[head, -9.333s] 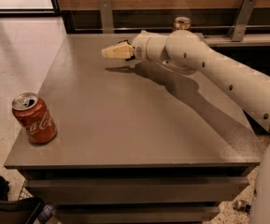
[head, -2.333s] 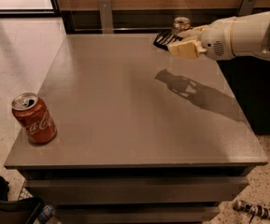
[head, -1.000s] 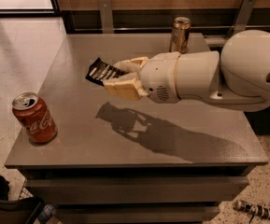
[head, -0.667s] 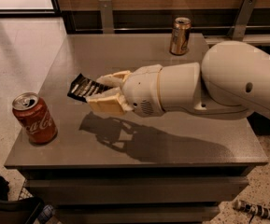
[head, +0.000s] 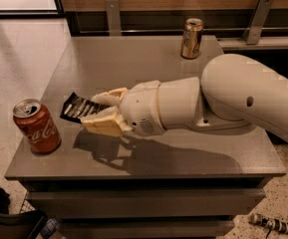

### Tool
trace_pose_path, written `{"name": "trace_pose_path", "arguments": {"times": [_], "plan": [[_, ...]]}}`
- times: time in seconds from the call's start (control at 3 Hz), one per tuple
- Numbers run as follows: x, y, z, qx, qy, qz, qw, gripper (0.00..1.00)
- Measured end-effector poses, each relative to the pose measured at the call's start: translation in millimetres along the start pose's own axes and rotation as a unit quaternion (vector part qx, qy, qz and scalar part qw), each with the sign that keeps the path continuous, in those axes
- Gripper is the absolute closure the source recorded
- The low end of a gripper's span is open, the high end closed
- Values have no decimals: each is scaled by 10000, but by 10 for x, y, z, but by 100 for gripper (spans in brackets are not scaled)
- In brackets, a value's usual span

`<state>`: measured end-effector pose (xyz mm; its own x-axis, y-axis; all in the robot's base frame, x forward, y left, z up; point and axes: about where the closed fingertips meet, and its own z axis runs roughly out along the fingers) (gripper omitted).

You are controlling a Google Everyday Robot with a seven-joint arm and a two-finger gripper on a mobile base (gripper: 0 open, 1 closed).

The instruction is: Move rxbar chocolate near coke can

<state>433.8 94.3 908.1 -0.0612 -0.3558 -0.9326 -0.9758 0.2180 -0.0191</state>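
Observation:
The rxbar chocolate (head: 76, 107) is a flat black wrapper with white lettering, held in the air just above the table's front left part. My gripper (head: 96, 112) is shut on its right end, with cream fingers (head: 103, 124) above and below it. The coke can (head: 36, 126), red with white script and a silver top, stands upright at the table's front left corner, a short way left of the bar. My white arm (head: 233, 98) reaches in from the right across the table.
A gold can (head: 191, 38) stands upright at the back edge of the grey table (head: 133, 59). Metal brackets and a dark wall panel run behind it. Speckled floor lies to the left, dark objects below the front left corner.
My gripper has picked up the rxbar at the back of the table and carried it to the front left, close to the coke can. Both cans have stayed put.

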Motion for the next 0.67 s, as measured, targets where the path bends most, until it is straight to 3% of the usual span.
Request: {"name": "trace_pose_path", "arguments": {"times": [0.33,0.67], "plan": [[-26,27,15,-12,13,-36,10000,53],[-41,44,25,-21,20,-58,10000,28]]}}
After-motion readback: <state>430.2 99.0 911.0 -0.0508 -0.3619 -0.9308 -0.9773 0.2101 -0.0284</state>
